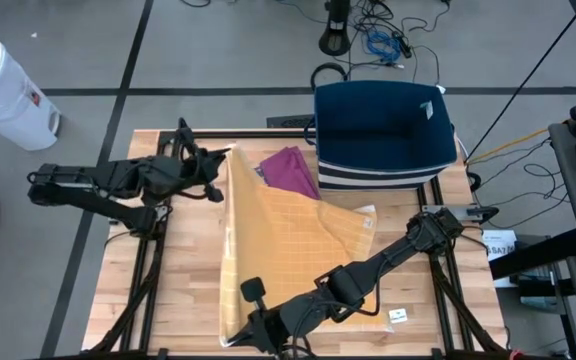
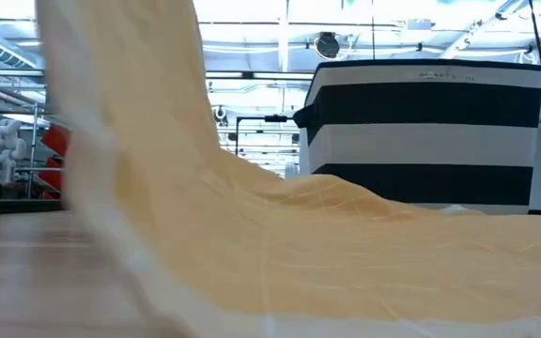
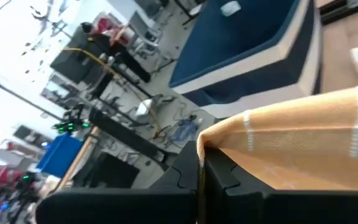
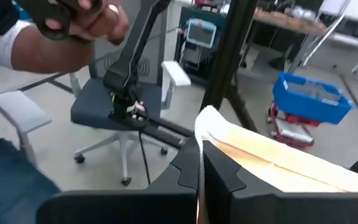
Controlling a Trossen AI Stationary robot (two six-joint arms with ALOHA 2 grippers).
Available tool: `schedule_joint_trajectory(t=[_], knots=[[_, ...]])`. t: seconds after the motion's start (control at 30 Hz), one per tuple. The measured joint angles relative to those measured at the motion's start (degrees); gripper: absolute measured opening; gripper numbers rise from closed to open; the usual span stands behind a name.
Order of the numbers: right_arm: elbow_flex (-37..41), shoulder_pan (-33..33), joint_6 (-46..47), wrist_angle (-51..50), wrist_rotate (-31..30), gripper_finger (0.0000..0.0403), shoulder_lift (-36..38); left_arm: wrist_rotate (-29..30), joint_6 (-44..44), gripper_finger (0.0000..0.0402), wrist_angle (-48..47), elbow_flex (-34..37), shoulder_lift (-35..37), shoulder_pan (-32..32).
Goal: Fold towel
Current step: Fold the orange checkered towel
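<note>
Towel [image 1: 288, 250]: tan-yellow, thin pale grid lines across it; white stripes near its hem in the left wrist view.

Cloth [image 1: 290, 168] at the bench's far edge, beside the towel: magenta-purple, plain.

Bin [image 1: 383, 130] at the far right corner: navy blue inside; outer wall banded navy and white, broad horizontal stripes in the low view.

Bench [image 1: 168, 290]: light natural wood, plank seams showing.

Both arms and grippers: black.

Container [image 1: 3, 90] on the floor past the far left corner: white, small red mark on its side.

Crate [image 4: 312, 99] in the room, right wrist view: blue.

Office chair [image 4: 104, 106] there: blue-grey seat, white armrests and base.
</note>
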State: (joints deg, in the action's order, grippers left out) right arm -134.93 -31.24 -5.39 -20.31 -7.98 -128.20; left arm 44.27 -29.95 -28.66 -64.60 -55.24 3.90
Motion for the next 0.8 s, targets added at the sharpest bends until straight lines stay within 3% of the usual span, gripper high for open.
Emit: schedule_joint_trajectory(t=[0.27,0.4,0.47,0.57,0.63,0.7,0.8], knots=[[0.0,0.3,-8.8,8.6,0.3,0.0000,0.0,1.3,-1.5,0.0000,8.0,0.0,0.7,-1.0],[-0.1,1.7,-7.5,8.4,2.9,0.0000,0.0,2.5,-1.8,0.0000,8.2,0.0,0.7,-1.1],[-0.1,2.5,-3.9,5.8,9.6,0.0000,0.0,-4.6,-1.7,0.0000,4.6,0.0,0.8,-1.1],[-0.1,3.3,1.1,1.8,21.6,0.0000,-0.4,-22.7,1.1,0.0000,-1.1,0.0,0.9,-0.2],[0.0,3.1,1.5,-0.2,26.4,0.0000,-0.5,-28.1,2.2,0.0000,-1.7,0.0,0.6,1.1],[0.0,2.5,0.1,-0.6,26.8,0.0000,-0.6,-27.5,1.8,0.0000,-2.3,0.0,0.5,2.6],[0.0,2.3,-1.5,-1.7,20.1,0.0000,-0.1,-13.0,-0.9,0.0000,-1.8,0.0,0.5,3.3]])
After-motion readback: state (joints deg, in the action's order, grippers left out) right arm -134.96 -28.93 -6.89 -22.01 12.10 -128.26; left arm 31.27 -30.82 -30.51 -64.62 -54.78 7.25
